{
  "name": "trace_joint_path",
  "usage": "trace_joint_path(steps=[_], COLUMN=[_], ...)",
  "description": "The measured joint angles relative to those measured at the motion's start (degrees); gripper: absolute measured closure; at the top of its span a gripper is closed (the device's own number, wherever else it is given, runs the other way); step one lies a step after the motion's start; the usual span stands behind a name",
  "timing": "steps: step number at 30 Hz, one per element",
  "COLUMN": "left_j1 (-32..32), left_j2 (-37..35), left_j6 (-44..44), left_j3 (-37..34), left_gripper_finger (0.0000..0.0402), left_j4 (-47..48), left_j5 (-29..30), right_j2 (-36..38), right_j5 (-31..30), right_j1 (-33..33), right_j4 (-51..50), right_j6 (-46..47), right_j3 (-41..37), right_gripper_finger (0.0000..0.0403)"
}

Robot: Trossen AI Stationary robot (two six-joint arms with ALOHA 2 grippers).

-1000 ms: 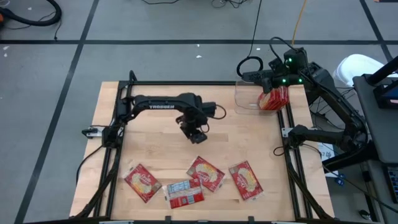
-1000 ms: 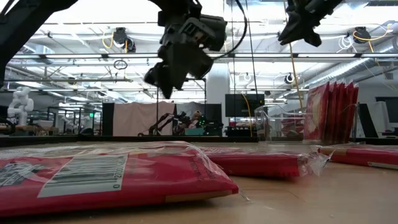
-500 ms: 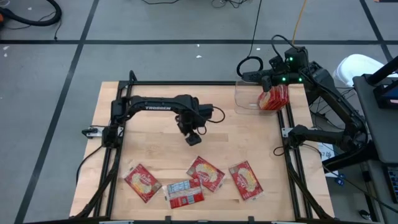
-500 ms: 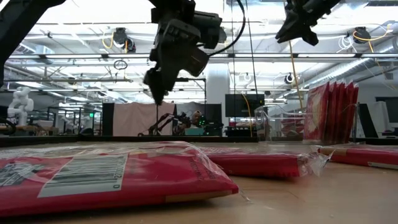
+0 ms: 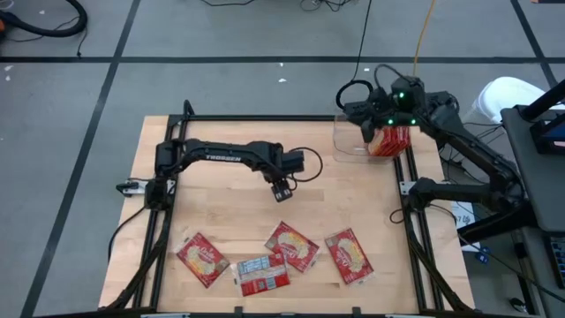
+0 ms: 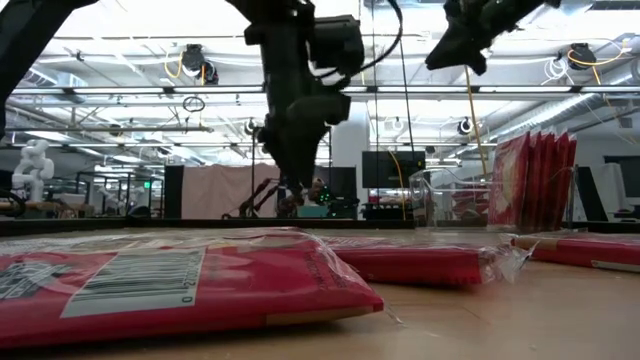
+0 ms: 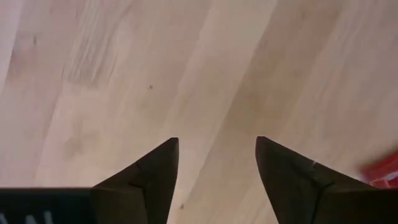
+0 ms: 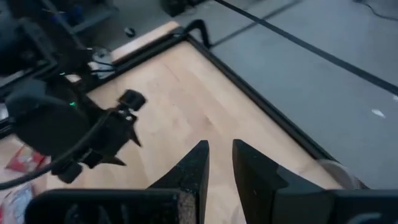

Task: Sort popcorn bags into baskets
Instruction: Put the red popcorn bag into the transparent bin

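While I count from the high view, I get four popcorn bags lying flat along the near edge of the tabletop [image 5: 203, 194]: the leftmost bag [image 5: 201, 259], the label-up bag [image 5: 261, 275], the middle bag [image 5: 292, 246] and the rightmost bag [image 5: 349, 255]. Three show red wrappers with a yellow-cream round picture; the label-up bag shows a white panel with a barcode and lies just beside the middle bag, the two touching or overlapping. More red bags stand upright as a pack [image 5: 389, 140] inside the clear basket [image 5: 350, 141] at the far right corner of the tabletop; I cannot count those exactly.

My left hand [image 5: 282, 191] hangs over bare wood near the middle of the tabletop, apart from the loose bags, which lie between it and the near edge. Its fingers [image 7: 155, 171] stand parted with nothing between them, only wood grain below and a sliver of red at the side.

My right hand [image 5: 365, 123] sits over the basket at the far right corner. Its fingers [image 8: 194, 168] are nearly together with a narrow gap, holding nothing.
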State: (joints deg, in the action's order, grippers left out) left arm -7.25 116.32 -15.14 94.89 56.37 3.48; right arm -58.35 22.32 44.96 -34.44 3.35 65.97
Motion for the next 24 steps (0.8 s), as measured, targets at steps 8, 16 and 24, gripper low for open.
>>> trace_joint_path(steps=[8, 16, 24], left_j1=[4.49, 16.53, 28.68], left_j2=[-5.40, -11.87, -13.13], left_j6=[-1.44, -11.90, -22.60], left_j3=[-8.48, -25.05, -29.43], left_gripper_finger=[0.0203, 0.0206, 0.0205], left_j4=[-10.19, -33.11, -35.39], left_j5=[5.07, 6.62, 15.47], right_j2=[4.36, 5.34, 2.71], right_j5=[-0.77, -19.17, -37.17], right_j1=[-14.23, -35.43, -56.46], right_j4=[19.73, 40.34, 46.21], right_j6=[8.87, 20.99, 29.00], right_j3=[-14.87, -30.63, -37.20], right_gripper_finger=[0.0337, 0.0337, 0.0337])
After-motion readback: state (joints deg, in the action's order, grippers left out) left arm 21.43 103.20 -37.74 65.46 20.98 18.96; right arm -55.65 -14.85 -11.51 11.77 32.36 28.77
